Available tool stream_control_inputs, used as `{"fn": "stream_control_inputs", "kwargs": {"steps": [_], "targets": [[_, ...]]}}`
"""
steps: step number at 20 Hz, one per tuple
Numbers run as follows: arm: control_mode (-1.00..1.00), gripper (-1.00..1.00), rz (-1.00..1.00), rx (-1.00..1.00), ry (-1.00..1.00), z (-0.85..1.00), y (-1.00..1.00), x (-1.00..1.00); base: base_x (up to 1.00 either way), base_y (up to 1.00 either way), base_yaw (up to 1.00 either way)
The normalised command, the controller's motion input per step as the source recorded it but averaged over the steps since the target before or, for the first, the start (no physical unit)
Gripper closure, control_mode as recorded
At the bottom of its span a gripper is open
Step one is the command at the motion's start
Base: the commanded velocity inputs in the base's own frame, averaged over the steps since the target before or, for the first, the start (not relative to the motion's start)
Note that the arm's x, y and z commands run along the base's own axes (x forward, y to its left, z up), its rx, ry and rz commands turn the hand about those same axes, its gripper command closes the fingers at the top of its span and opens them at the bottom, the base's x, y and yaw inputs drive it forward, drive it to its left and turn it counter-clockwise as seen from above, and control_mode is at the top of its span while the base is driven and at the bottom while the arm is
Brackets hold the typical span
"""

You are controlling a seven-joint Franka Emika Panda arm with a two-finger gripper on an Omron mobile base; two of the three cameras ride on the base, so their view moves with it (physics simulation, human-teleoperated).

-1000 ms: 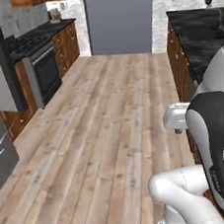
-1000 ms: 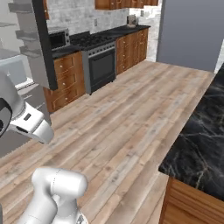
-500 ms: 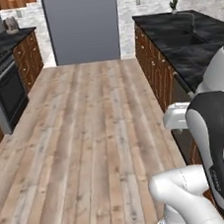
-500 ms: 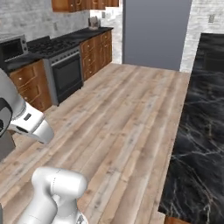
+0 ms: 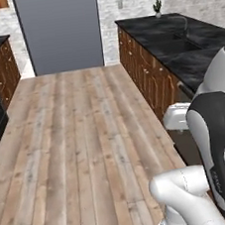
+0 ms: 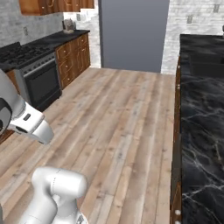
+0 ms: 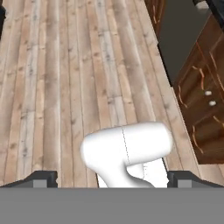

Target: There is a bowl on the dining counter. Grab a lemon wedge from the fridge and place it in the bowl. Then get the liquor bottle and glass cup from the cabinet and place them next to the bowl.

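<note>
Fridge (image 5: 58, 31) perhaps, grey slab ahead, stove (image 6: 37, 78) left, tool (image 7: 112, 178) spread wide

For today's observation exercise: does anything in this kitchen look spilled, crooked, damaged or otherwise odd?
Nothing stands out. The wooden floor is bare and clean, the black counter has no spill, the stove and cabinets sit square. The gripper is open and holds nothing.

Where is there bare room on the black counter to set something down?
The marble top on the right is bare along its near stretch, bordered by the wood floor. Farther along, the sink and faucet and a small potted plant take up the far end.
</note>
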Motion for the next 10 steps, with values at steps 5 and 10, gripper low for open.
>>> {"fn": "stream_control_inputs", "kwargs": {"steps": [5,10], "targets": [[1.00,-1.00,0.00,0.00,0.00,0.00,0.00,0.00,1.00,0.32,-0.01],[1.00,-1.00,0.00,0.00,0.00,0.00,0.00,0.00,1.00,0.20,0.00]]}}
